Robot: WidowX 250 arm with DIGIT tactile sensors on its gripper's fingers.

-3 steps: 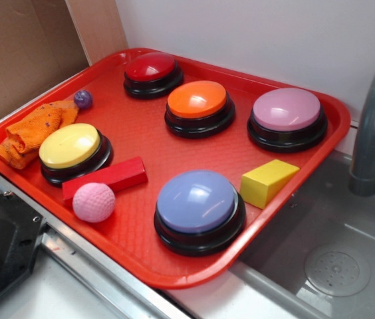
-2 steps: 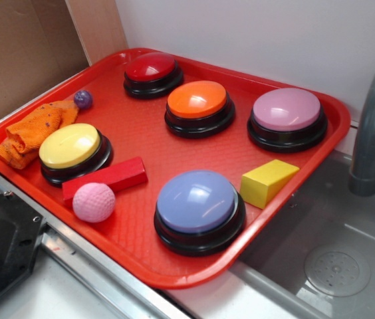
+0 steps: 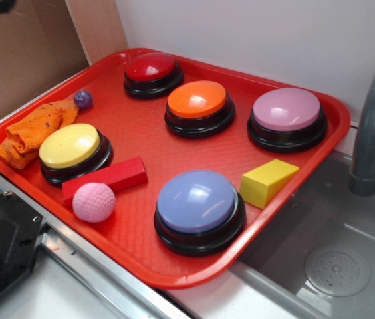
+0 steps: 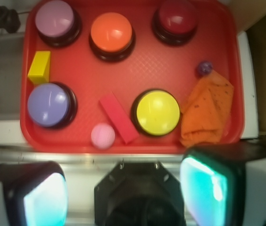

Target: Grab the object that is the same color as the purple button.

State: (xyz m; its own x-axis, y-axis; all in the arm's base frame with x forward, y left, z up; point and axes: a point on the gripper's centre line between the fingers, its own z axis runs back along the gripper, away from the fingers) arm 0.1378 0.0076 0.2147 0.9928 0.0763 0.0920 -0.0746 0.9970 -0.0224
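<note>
The object, a small dark purple ball [image 3: 83, 99], lies on the red tray [image 3: 141, 143] near its far left rim, touching the edge of an orange cloth [image 3: 31, 133]. From the wrist camera the ball [image 4: 203, 68] shows at the right, just above the cloth [image 4: 206, 113]. Two buttons have purple tones: a violet-blue one [image 3: 197, 201] at the front and a lilac-pink one [image 3: 287, 109] at the back right. My gripper [image 4: 123, 181] is open, high above and off the tray's near edge, far from the ball, with nothing between its fingers [image 4: 203, 188].
On the tray also stand red [image 3: 150, 67], orange [image 3: 197, 99] and yellow [image 3: 70, 145] buttons, a red block [image 3: 108, 178], a pink dimpled ball [image 3: 94, 202] and a yellow wedge [image 3: 267, 182]. A grey faucet [image 3: 374, 126] and sink [image 3: 334, 266] are at the right.
A dark part has come into the top left corner of the exterior view. Everything on the tray lies where it was.
</note>
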